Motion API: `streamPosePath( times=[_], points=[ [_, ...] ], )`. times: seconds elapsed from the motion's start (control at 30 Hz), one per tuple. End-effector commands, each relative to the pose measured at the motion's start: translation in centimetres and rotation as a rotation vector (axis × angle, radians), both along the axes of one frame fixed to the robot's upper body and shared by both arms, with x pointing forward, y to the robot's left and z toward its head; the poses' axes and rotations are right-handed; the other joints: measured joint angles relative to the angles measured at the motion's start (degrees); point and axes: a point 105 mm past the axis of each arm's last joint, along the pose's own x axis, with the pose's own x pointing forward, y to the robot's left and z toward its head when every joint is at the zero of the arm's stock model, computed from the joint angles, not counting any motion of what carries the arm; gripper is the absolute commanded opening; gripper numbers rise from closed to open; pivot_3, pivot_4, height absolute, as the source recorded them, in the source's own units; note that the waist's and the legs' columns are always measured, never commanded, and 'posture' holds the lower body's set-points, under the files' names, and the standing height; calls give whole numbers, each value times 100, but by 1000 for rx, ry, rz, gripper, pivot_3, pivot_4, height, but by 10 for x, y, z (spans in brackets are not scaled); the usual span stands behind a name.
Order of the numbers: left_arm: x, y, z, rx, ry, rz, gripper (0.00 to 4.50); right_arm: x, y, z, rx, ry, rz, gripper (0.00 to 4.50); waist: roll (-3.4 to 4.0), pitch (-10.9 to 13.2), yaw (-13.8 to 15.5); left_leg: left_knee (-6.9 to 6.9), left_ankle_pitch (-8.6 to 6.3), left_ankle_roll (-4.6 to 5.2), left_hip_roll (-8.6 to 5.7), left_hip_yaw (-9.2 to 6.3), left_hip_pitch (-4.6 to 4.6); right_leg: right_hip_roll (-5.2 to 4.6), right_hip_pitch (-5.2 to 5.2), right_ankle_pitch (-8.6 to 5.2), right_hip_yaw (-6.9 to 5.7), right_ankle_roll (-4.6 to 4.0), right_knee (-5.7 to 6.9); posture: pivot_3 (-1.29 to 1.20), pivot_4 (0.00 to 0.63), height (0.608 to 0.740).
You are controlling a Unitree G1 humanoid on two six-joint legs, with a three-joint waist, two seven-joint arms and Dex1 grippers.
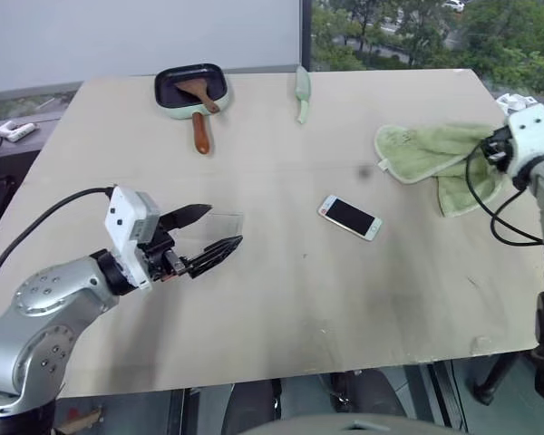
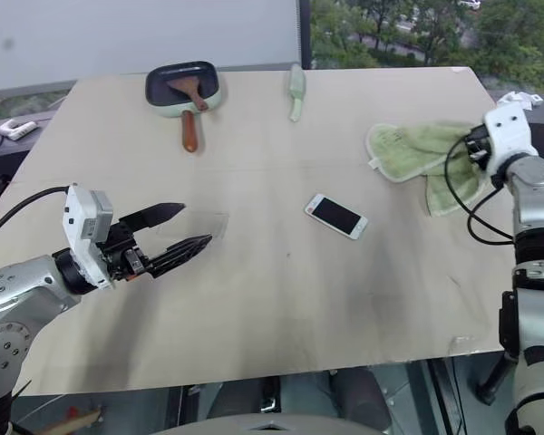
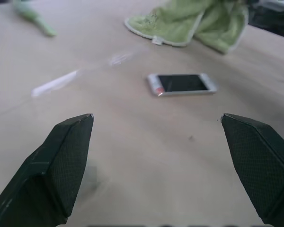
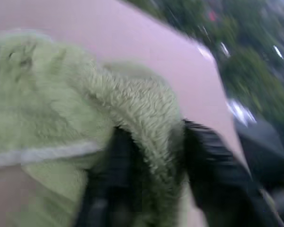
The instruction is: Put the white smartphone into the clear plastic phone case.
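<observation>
- Centrally, the white smartphone is lying flat and face up on the table, a slim rectangle with rounded corners, a glossy black screen and pale bezels, turned at a slant to the table's edges.
- The clear plastic phone case is resting well to the left of the phone, a thin shell that is showing as little more than a faint glossy outline against the wood.
- The left gripper is hovering at the case with its two black, tapered, finely textured fingers spread wide, pinching nothing; whether a fingertip is touching the case I cannot tell.
- The right gripper is sitting at the far right edge of the table, its dark fingers pinching a thick fold of the green towel, which is fleecy, rumpled and trimmed with a paler band.
- The towel is lying inside the table's right edge.
- At the far side, a small square pan with a pale green outside and a dark inside is holding a wooden spatula; its brown handle is pointing toward the near edge.
- Beside it a slender pale green utensil is lying flat.
- The table is a broad sheet of pale, matt wood with faint dark smudges.
- Beyond it, a light wall is meeting a window with green trees outside.
</observation>
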Motion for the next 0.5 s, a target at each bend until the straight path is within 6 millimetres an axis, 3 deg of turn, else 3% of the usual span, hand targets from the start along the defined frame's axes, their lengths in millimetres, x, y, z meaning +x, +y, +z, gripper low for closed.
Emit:
streamPosePath(
  times=[0.03, 0.1, 0.27, 0.37, 0.5],
  points=[
    [0, 4, -1, 4, -8, 12, 4500, -14, -22, 13, -30, 5, -53, 3629, 6, 2, -10, -1, 0, 0, 0, 0, 1, 3, -1, 0, 6, 0, -1, 0, 150, 740],
    [0, 5, -3, 5, -4, 16, 4500, -22, -14, 2, -50, 122, 37, 4418, 7, 2, -12, -1, 0, 0, -1, -10, 3, 16, -2, 0, 25, 1, -3, 0, 150, 740],
    [0, 14, -10, 24, 15, 51, 4500, -56, 32, -9, -21, 309, 370, 4418, 10, 2, 31, -1, -1, 0, 1, -23, 2, 23, -2, 3, 28, 7, -4, 0, 150, 740],
    [7, 31, -29, 125, 51, 104, 4500, -79, 83, -1, 29, 261, 665, 4418, 12, 1, 61, 1, -2, 2, 0, -27, 3, 25, 1, 4, 23, 9, -5, 0, 150, 740],
    [23, 45, -49, 260, 67, 89, 4500, -104, 133, -11, 103, 275, 891, 4418, 12, 0, 83, 3, -13, 22, 1, -32, 9, 35, 7, 4, 24, 9, -5, 0, 150, 740]
  ],
)
